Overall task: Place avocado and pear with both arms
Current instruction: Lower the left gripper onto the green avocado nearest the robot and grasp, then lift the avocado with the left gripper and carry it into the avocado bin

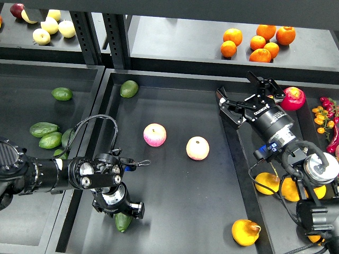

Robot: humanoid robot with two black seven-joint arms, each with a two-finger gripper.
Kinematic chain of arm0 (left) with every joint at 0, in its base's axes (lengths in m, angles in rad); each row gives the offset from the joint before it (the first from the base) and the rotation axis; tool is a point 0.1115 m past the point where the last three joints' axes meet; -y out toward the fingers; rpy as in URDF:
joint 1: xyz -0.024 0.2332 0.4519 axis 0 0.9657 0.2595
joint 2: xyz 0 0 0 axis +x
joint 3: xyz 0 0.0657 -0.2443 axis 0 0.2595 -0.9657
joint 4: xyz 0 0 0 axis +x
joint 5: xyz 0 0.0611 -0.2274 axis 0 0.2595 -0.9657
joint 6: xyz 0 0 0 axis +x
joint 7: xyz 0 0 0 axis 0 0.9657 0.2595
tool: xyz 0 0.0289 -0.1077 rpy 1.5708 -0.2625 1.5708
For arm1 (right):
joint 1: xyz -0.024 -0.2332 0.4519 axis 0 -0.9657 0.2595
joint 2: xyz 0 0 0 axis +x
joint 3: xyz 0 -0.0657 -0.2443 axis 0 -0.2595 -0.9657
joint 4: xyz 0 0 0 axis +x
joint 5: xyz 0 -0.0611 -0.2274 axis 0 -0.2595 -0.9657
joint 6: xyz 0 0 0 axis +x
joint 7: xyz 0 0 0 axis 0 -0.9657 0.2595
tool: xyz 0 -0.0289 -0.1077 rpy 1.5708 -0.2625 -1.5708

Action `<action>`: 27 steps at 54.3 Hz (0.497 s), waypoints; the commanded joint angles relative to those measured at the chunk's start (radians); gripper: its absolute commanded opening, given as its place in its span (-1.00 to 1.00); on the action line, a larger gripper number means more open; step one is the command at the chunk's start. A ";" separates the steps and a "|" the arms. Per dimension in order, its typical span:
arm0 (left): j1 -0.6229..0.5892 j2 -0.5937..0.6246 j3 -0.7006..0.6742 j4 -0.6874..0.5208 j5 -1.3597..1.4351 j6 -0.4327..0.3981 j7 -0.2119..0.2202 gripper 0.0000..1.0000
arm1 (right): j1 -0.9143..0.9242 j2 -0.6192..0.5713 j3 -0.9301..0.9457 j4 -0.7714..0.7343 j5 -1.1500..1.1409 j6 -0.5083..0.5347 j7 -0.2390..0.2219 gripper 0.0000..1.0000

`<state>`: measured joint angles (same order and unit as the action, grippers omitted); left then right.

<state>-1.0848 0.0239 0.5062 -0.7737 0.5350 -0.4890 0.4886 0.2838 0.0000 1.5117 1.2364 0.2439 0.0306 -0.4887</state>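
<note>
The avocado (123,223), an elongated dark green fruit, lies near the front left corner of the middle black tray (175,211). My left gripper (119,208) sits right over its upper end and hides most of it. The fingers are dark and seen from above, so I cannot tell them apart. A yellow pear (246,232) lies at the tray's front right. My right gripper (242,93) is open and empty, held above the tray's right wall, far from the pear.
Two pink apples (154,135) (197,148) lie mid-tray and a rounder avocado (128,88) at its back. The left tray holds more avocados (50,139). The right tray holds pears (267,182), a red apple (293,98) and chillies (326,114). Oranges (259,42) sit on the shelf.
</note>
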 commanded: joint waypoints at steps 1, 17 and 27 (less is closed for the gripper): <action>0.005 0.007 -0.005 0.031 -0.061 0.000 0.000 -0.62 | 0.000 0.000 -0.001 0.000 0.000 0.000 0.000 1.00; -0.049 0.016 -0.009 0.022 -0.136 0.000 0.000 -0.88 | 0.000 0.000 -0.001 0.001 0.000 -0.001 0.000 1.00; -0.099 0.062 -0.066 0.007 -0.181 0.000 0.000 -0.88 | 0.000 0.000 -0.002 0.001 0.000 0.000 0.000 1.00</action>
<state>-1.1614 0.0611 0.4797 -0.7573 0.3853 -0.4883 0.4888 0.2838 0.0000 1.5109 1.2379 0.2439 0.0307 -0.4887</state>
